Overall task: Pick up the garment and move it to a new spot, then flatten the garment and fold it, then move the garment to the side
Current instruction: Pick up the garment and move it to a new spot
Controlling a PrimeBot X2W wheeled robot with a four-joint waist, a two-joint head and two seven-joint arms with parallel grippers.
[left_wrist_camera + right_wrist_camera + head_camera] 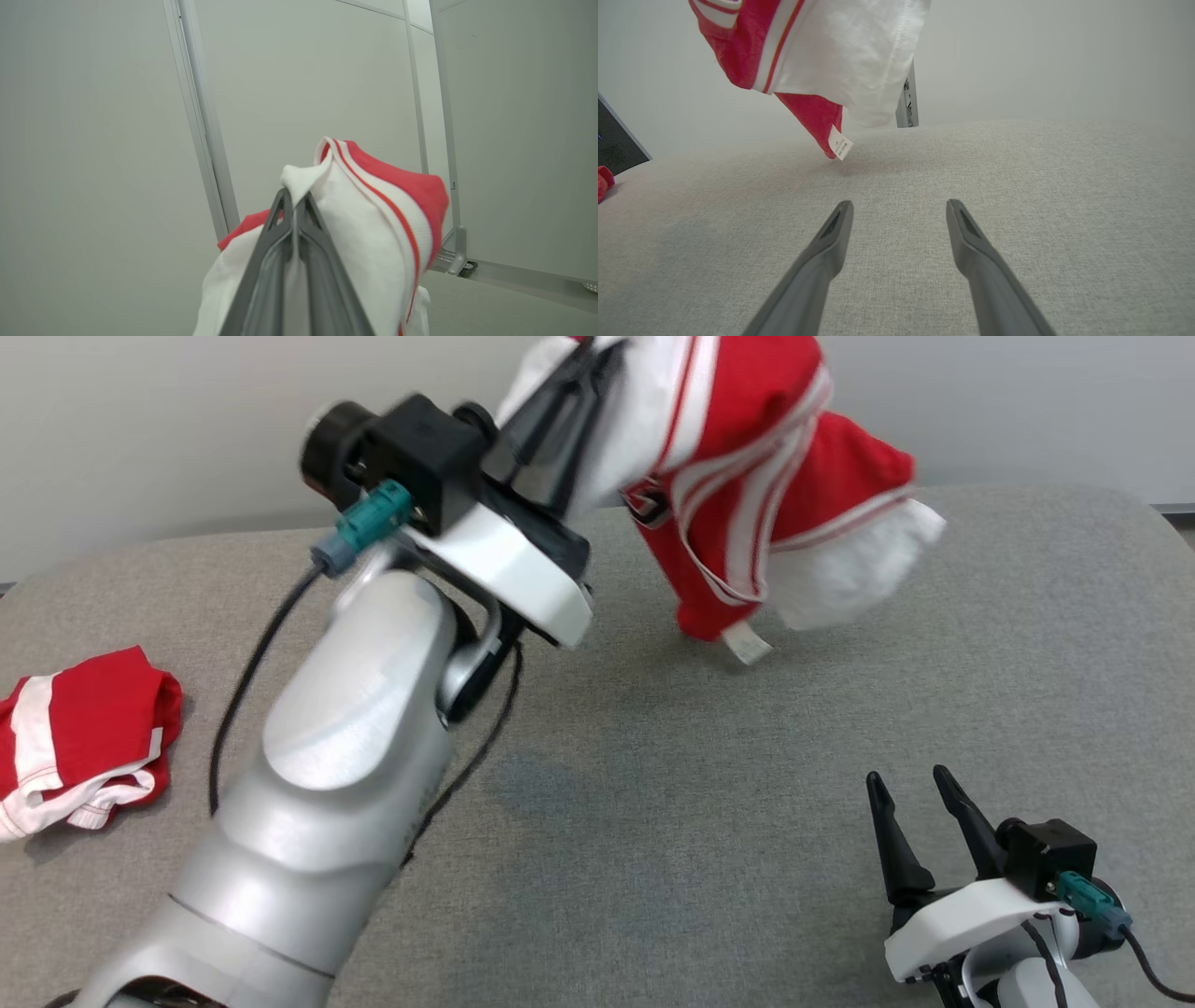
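The work is sitting in its first stage, by my reading: the garment (747,476) is hanging in the air over the far middle of the grey padded surface (653,803), with the left gripper (588,364) clenching a white fold near its top. In the left wrist view the two dark fingers are pressing together with cloth squeezed between them. Nothing is being laid down yet, so the setting down at a new spot, the flattening, the folding and the move to the side all look to be ahead. The right gripper (907,779) is waiting low at the near right with its fingers spread and nothing between them, pointing across bare fabric toward the hanging cloth. The garment is looking like soft knit jersey, red in the body with broad white panels and thin red and white striped trim, and it is bunching into loose, uneven drapes rather than hanging flat. A small white care label (840,148) is dangling from its lowest red corner, close over the surface; whether it is touching, I cannot tell. The surface is showing a fine woven texture and rounded corners. A second red and white piece (84,737) is lying folded at the left edge, well apart from the hanging one
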